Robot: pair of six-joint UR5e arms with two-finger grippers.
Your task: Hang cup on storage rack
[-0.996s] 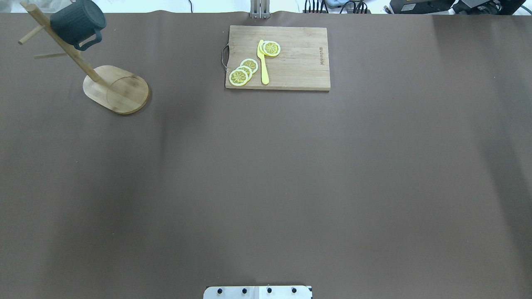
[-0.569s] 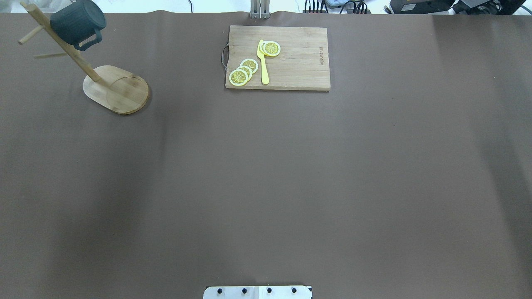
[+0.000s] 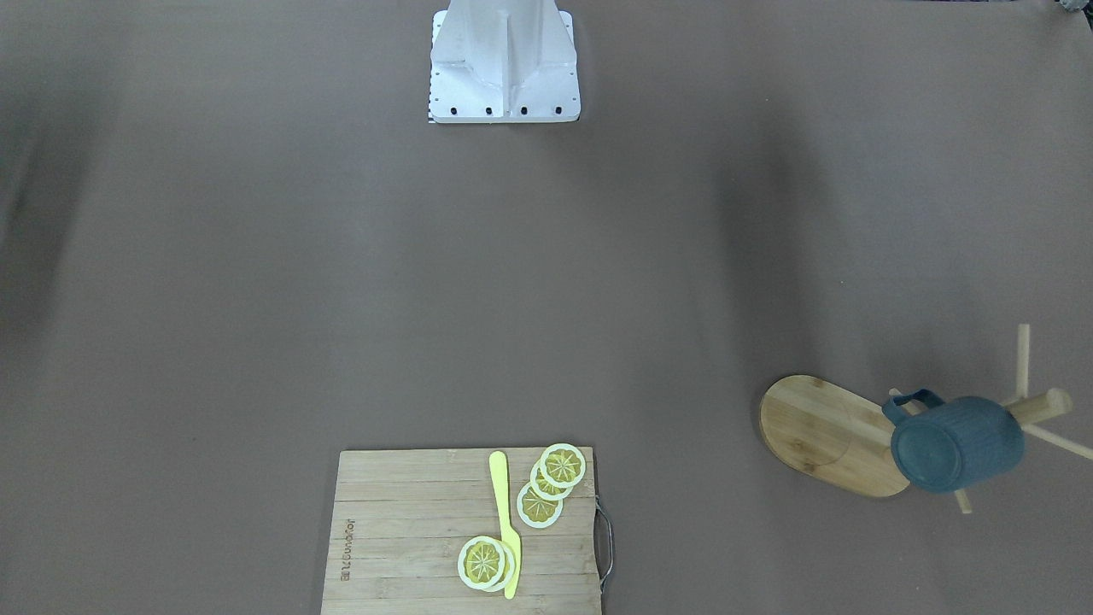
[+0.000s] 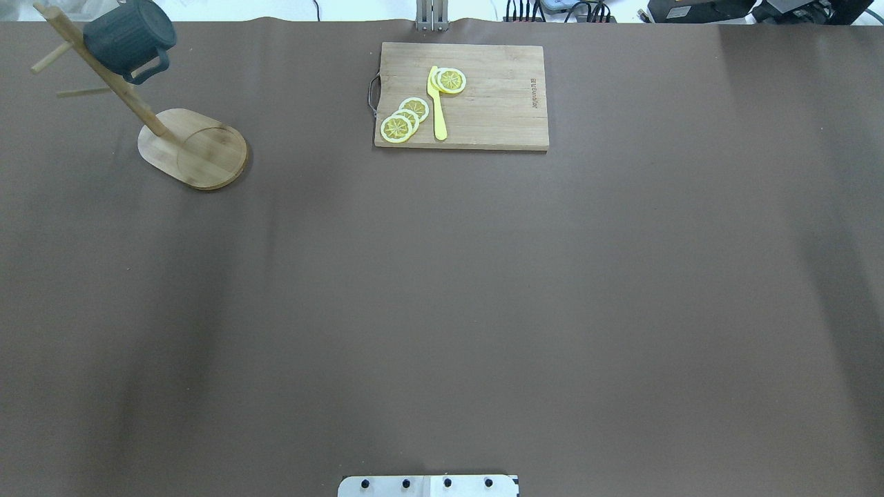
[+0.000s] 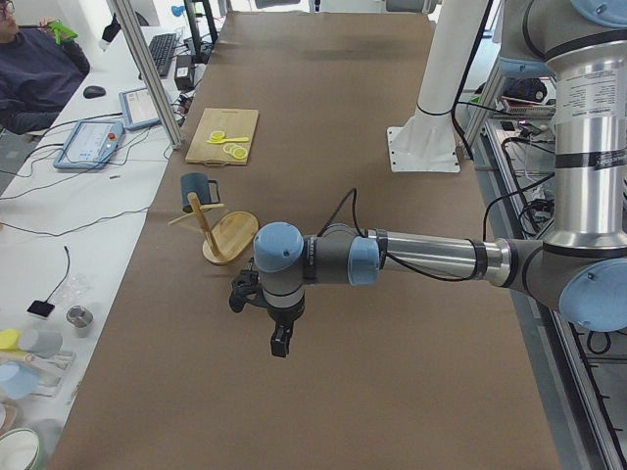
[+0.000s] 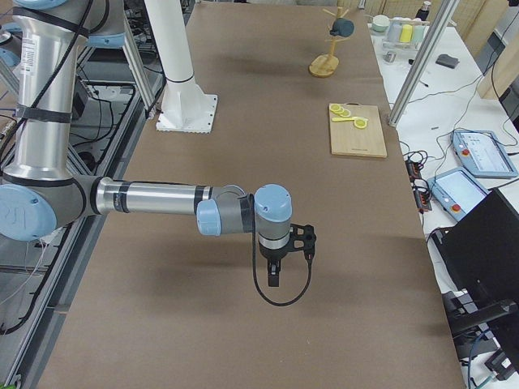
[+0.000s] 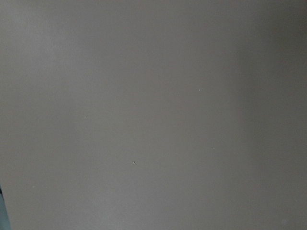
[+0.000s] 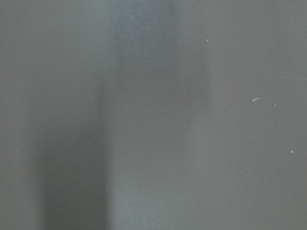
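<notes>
Left tool (image 5: 280, 346) hovers apart from cup (image 3: 969, 451), tilted on rack (image 3: 811, 427).

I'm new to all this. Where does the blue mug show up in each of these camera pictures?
Front-facing: the cup hangs on the storage rack, lower right.
Overhead: the cup is in the top left corner.
Exterior left: the cup is small, left of centre, upper half.
Exterior right: the cup is far off, at the top, right of centre.
Left wrist: not in it.
Right wrist: not in it.
Shared landmark: the cutting board, in all four exterior views.
</notes>
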